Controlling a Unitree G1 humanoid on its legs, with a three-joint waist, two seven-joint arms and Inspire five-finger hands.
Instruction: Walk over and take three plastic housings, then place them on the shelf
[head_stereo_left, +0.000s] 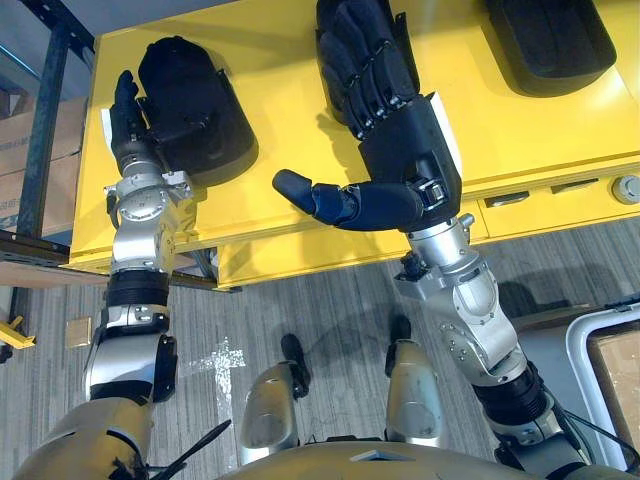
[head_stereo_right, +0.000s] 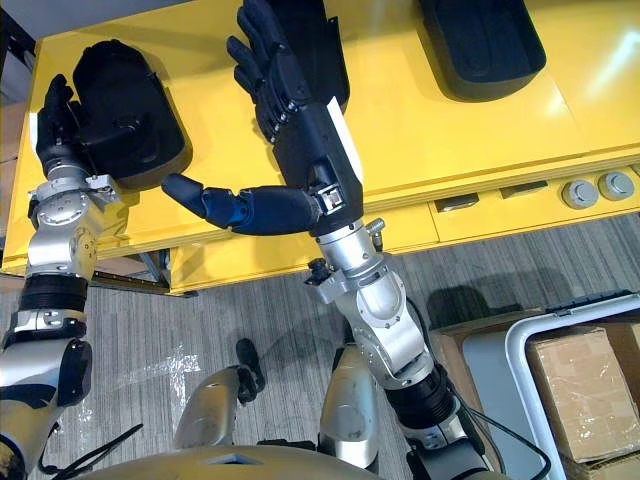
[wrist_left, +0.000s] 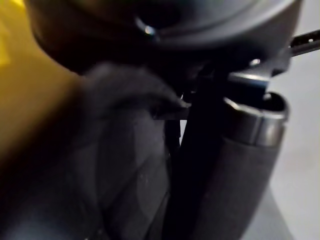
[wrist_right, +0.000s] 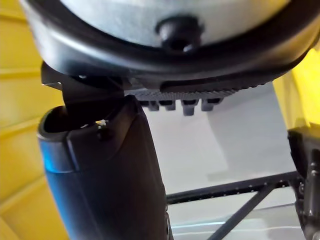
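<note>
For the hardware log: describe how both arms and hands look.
The left arm and right arm are silver-grey, built of rounded metal segments joined by black bands. The left hand is dark. The right hand is black and boxy, with a white panel on its edge and a smooth, rounded dark-blue thumb.

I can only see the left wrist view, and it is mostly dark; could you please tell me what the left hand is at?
Observer: The left hand rests against the left edge of the left housing on the yellow table.
Operator: Thank you; and the right hand?
Observer: The right hand is over the middle housing, fingers straight.
Operator: Is there another housing?
Observer: Yes, a third housing lies further right, untouched.
</note>
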